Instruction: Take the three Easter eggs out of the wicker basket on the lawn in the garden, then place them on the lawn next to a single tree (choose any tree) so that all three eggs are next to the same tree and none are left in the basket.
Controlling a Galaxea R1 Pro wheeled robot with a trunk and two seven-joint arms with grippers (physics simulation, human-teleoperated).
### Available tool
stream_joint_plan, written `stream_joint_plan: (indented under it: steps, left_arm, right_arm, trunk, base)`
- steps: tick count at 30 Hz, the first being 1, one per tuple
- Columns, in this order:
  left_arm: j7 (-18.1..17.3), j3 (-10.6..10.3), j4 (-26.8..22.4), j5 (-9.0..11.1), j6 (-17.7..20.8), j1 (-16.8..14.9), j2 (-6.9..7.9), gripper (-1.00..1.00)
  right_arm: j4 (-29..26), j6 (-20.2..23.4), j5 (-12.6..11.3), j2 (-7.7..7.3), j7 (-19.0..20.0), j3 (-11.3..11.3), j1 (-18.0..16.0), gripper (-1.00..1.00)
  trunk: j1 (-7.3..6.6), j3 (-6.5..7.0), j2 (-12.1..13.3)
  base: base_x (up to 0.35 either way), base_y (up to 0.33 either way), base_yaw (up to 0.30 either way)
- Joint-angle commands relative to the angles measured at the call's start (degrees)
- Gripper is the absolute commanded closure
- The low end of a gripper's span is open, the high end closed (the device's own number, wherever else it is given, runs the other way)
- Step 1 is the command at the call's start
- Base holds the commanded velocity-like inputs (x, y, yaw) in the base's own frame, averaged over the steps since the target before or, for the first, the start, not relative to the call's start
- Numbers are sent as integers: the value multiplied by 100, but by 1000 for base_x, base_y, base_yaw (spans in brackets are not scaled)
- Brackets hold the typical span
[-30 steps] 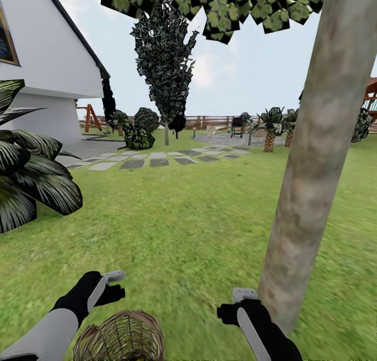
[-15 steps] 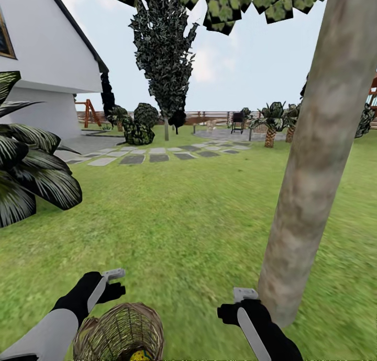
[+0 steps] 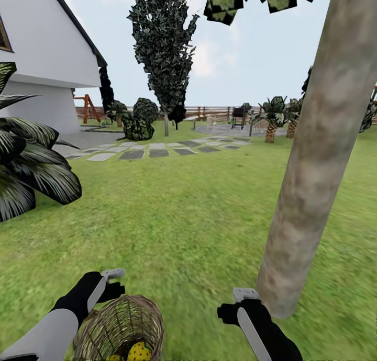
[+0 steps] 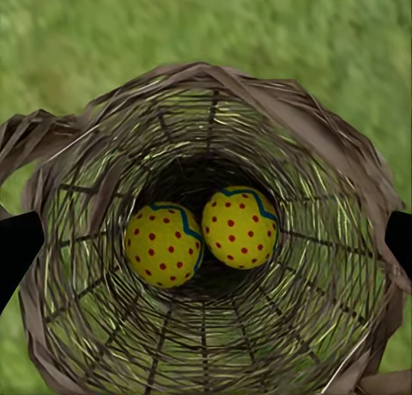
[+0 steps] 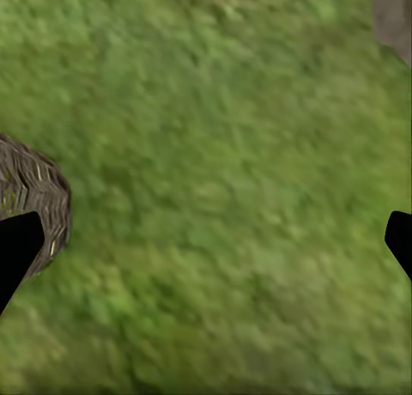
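The wicker basket (image 3: 119, 325) stands on the lawn (image 3: 188, 220) just in front of me, left of the tree (image 3: 314, 157). In the left wrist view I look straight down into the basket (image 4: 94, 326). Two yellow red-dotted Easter eggs (image 4: 163, 245) (image 4: 240, 227) lie side by side at its bottom, each with a blue-green zigzag band. Both eggs (image 3: 139, 352) also peek out in the head view. My left gripper (image 3: 107, 283) hangs open above the basket's rim. My right gripper (image 3: 244, 297) is open over bare grass, beside the trunk's foot (image 5: 395, 17).
A big-leafed palm (image 3: 31, 162) stands at the left. A grey stepping-stone path (image 3: 157, 151), a dark conifer (image 3: 165, 52), the white house (image 3: 42, 52), small palms (image 3: 271, 121) and a wooden fence lie further off. Open grass stretches between basket and trunk.
The head camera has tilted down a little, so the whole scene has slid up. More of the basket and both eggs now show at the bottom edge. Both arms hold still.
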Motion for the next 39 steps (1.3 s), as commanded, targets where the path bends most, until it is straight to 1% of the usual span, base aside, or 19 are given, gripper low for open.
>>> stream_joint_plan:
  steps: [1, 29, 39]
  left_arm:
    - [43, 9, -9, 60, 28, -2, 0, -100]
    - [63, 9, -9, 60, -19, -2, -5, -100]
    - [63, 9, -9, 63, -102, -2, 1, -100]
  right_arm:
    - [-6, 11, -60, -1, -57, 9, -4, -100]
    - [-22, 11, -60, 7, -63, 9, -4, -100]
    - [-23, 11, -60, 7, -63, 9, -4, -100]
  trunk:
    - [22, -34, -45]
    - [637, -795, -1168]
    - [857, -1066, -1569]
  base:
    - [0, 0, 0]
    - [0, 0, 0]
    - [0, 0, 0]
